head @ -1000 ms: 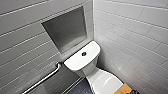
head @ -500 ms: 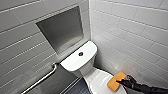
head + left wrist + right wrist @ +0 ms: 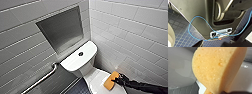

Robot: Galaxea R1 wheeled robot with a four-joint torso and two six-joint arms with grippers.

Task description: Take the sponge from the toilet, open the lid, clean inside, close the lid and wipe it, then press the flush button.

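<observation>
Right claw is holding the sponge at the closed lid.
The claw is clamping the orange sponge by one end, and the sponge is sitting at the right edge of the lid; contact cannot be told. Behind them, the button is lying mid-cistern on the toilet. Farther back, a rail and a grey niche are showing on the tiled wall.
</observation>
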